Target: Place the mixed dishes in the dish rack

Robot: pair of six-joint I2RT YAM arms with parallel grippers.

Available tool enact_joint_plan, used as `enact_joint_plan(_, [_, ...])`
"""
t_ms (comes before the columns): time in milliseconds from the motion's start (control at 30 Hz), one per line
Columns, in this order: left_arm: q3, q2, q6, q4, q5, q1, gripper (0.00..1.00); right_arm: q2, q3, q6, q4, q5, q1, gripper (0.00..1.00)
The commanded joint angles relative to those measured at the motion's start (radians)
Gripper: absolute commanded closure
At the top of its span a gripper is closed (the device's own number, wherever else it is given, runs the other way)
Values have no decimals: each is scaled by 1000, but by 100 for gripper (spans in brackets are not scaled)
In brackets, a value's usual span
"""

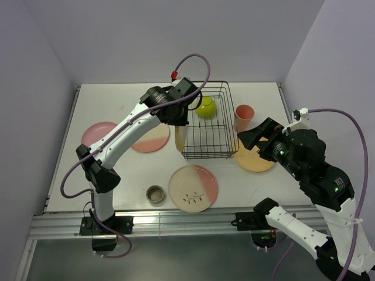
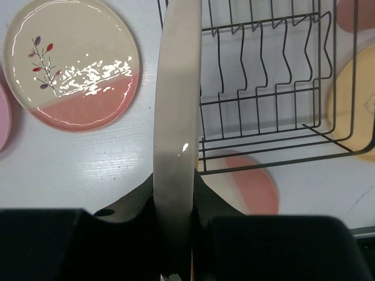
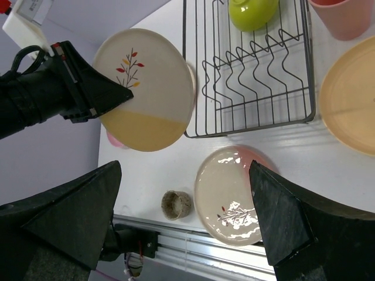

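Observation:
My left gripper is shut on the rim of a cream-and-yellow plate with a leaf sprig. It holds the plate on edge just outside the left wall of the black wire dish rack. A lime-green bowl sits in the rack's far end. My right gripper hangs open and holds nothing, above the orange-yellow plate. A salmon tumbler stands to the right of the rack.
On the table lie a cream-and-pink sprig plate at the front, another cream-and-pink plate left of the rack, and a plain pink plate at far left. A tiny grey cup stands near the front rail.

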Motion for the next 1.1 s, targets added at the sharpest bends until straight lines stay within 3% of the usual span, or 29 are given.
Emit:
enact_joint_plan(0, [62, 8, -21, 55, -81, -6, 100, -11, 29, 0, -15, 45, -7, 3])
enact_joint_plan(700, [100, 129, -97, 72, -129, -4, 100, -32, 54, -14, -73, 110, -7, 4])
enact_joint_plan(1067, [24, 141, -131, 108, -113, -4, 100, -44, 28, -11, -78, 114, -7, 4])
